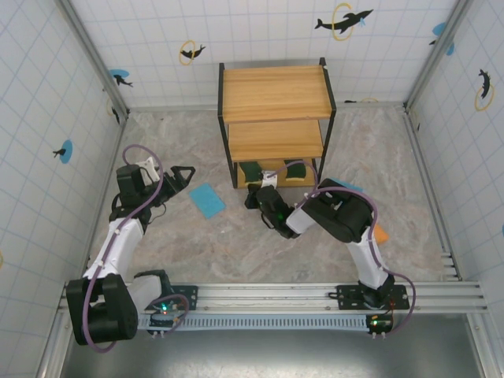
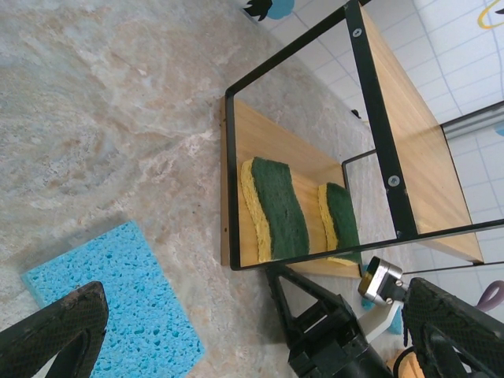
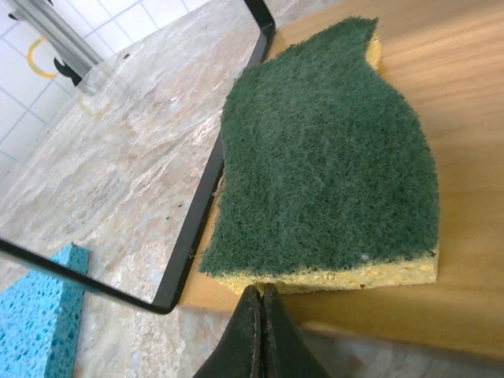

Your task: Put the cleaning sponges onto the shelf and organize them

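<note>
- Left wrist: blue sponge point(image 2: 110, 303) lies flat on bench point(image 2: 94, 118), likely soft and light; pinch its long edges; left fingers point(image 2: 55, 327) wide apart.
- Right fingers point(image 3: 246, 340) closed, empty.

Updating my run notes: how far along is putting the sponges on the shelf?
Done: two green sponges lie on the shelf's bottom board. In hand: nothing gripped; the shut right hand sits at one green sponge's near edge, and the open left hand hovers by a blue sponge. Left: that blue one, plus a second blue sponge and an orange sponge by the right arm.
</note>
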Robot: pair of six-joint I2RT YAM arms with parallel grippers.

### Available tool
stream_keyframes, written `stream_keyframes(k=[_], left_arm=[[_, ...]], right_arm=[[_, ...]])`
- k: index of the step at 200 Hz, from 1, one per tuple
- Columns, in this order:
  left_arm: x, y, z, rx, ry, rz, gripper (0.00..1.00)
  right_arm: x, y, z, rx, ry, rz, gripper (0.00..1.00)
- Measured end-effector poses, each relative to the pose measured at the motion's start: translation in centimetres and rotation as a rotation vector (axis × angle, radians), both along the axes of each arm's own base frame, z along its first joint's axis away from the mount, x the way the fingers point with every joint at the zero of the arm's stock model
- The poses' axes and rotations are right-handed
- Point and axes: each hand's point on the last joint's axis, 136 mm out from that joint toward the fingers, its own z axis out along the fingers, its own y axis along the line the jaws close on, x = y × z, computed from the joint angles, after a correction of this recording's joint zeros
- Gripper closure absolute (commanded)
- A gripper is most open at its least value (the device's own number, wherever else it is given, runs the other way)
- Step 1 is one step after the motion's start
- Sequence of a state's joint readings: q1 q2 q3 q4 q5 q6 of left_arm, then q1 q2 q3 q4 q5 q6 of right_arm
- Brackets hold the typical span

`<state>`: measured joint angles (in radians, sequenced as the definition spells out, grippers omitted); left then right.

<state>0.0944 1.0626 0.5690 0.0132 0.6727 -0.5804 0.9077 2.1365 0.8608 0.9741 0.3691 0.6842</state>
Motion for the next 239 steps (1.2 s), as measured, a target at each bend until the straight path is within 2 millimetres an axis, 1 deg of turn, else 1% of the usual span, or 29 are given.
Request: stream_keyframes(k=[23,55,188,216,239], left_arm=[[0.0,0.0,0.0,0.000,0.000,0.000,0.03],[0.0,0.0,0.0,0.000,0.000,0.000,0.02],[0.0,0.0,0.0,0.000,0.000,0.000,0.02],[0.0,0.0,0.0,0.000,0.000,0.000,0.02],[0.0,0.0,0.0,0.000,0.000,0.000,0.02]], right_arm=[[0.5,-0.5,0.0,0.000,-0.001,-0.017,1.00],[0.7,-0.6,0.0,0.003,-0.005,-0.024,1.00],[1.8,1.0,0.1,0.024,-0.011,-0.011,1.00],[1.8,1.0,0.0,0.022,-0.009,-0.010,1.00],[1.8,1.0,0.0,0.022,-0.009,-0.010,0.97]])
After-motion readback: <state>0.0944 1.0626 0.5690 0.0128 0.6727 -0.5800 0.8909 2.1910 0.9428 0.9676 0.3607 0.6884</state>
